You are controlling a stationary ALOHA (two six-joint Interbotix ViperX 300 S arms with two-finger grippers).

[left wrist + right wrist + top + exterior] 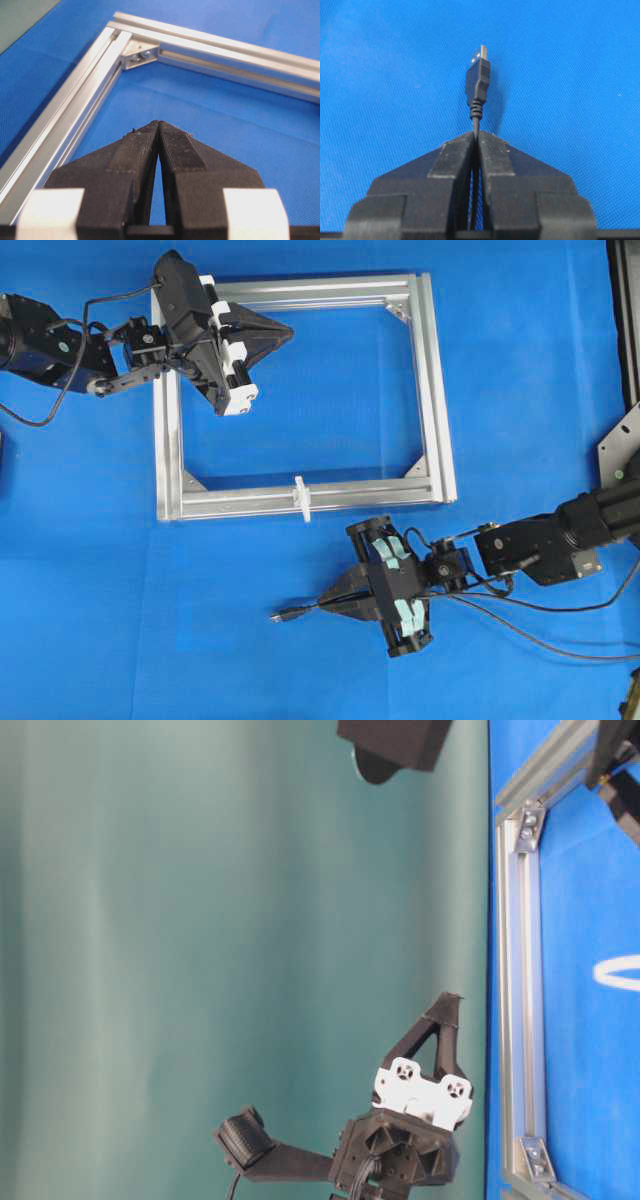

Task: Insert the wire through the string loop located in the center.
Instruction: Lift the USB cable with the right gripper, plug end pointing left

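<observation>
— On the blue cloth (520,360), how many things do you count?

— One silver frame (436,380), rectangular, four bars, lying flat. One string loop (302,498), white, fixed on the frame's near bar about midway along it. One wire (300,612), black, with a single plug at its tip.

— And grippers?

— Two. Left gripper (288,334) hangs over the frame's upper left corner, its tips pointing into the open middle. From its own camera the two fingers (176,145) meet at the tips with nothing between them.

— The right one?

— Right gripper (325,603) sits below the frame on the cloth side, well apart from the loop. Its jaws are pressed together on the wire just behind the plug; the plug pokes out past the tips, pointing left in the overhead view.

— Where does the rest of the wire go?

— It trails back under the right arm toward the right edge.

— Is the wire through the loop?

— No, the plug lies below the frame, apart from the loop.
</observation>
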